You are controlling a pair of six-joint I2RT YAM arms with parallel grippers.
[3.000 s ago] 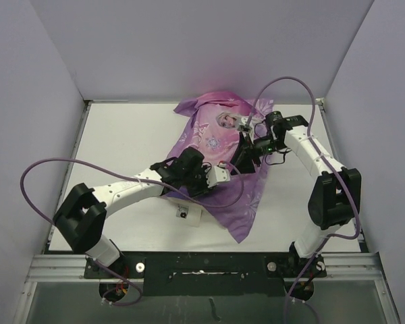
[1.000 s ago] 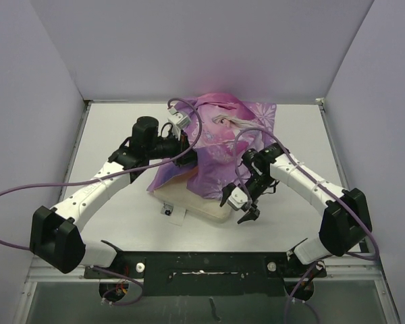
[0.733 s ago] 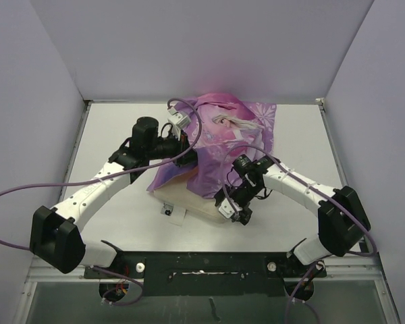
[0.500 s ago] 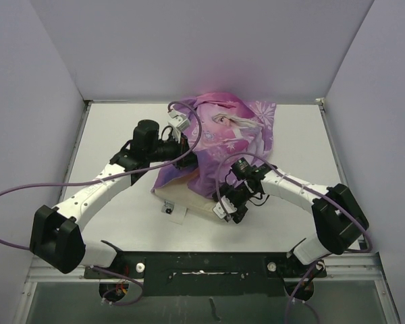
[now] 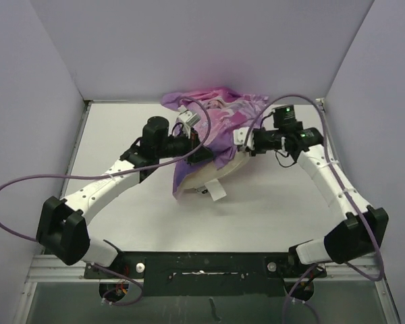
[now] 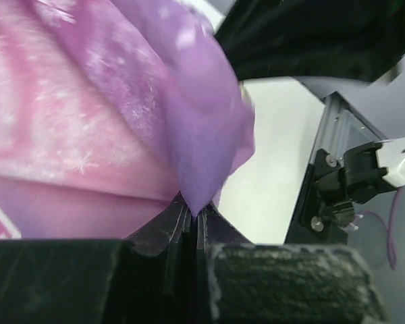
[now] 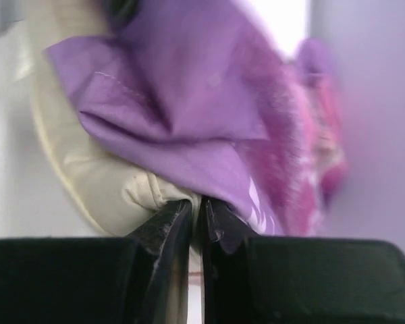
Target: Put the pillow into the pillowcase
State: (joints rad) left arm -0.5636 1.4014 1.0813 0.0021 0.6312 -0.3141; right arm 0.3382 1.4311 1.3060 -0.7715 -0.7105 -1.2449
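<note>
The purple-pink pillowcase is bunched at the far middle of the table and draped over the cream pillow, whose near edge and small tag stick out below it. My left gripper is shut on a fold of the pillowcase, pinched at the fingertips. My right gripper is shut on a gathered bit of the pillow, with the pillowcase edge lying over it and against one finger. The printed girl is mostly hidden.
White walls close the table on the left, far and right sides. A metal rail with both arm bases runs along the near edge. Purple cables loop off both arms. The right arm's base shows in the left wrist view.
The right gripper left the pillow's near edge, moved up and back and shut on the pillow. The left gripper shut on the pillowcase and moved up and back. The bundle moved back and bunched up.
</note>
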